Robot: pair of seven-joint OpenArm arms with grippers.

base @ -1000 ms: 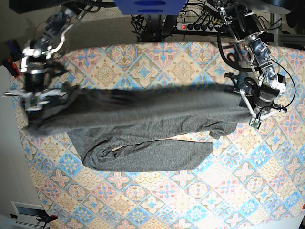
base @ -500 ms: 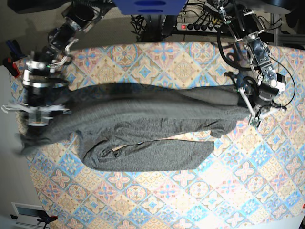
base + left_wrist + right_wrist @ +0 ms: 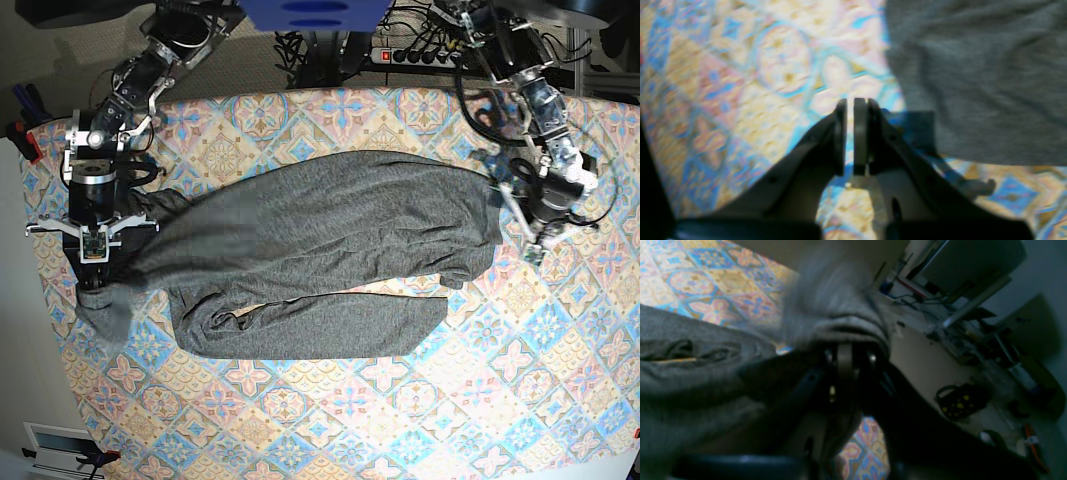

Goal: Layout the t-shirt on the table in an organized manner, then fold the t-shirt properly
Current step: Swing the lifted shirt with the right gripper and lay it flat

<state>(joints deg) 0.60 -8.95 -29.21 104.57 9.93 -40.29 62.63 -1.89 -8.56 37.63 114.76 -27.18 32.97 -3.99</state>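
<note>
You are getting a bright, even overhead picture, and the surface (image 3: 330,420) is looking washed out near the bottom right corner. The edges are bending outward a little, like through a round lens. Your left wrist picture is looking soft and blurry all over, and the left pincer (image 3: 850,103) is throwing a dark, sharp shadow onto the t-shirt (image 3: 977,76) to its right. Your right wrist picture is coming out dim and smeared, with the right pincer (image 3: 846,356) showing almost black and the cloth above it blurred.
</note>
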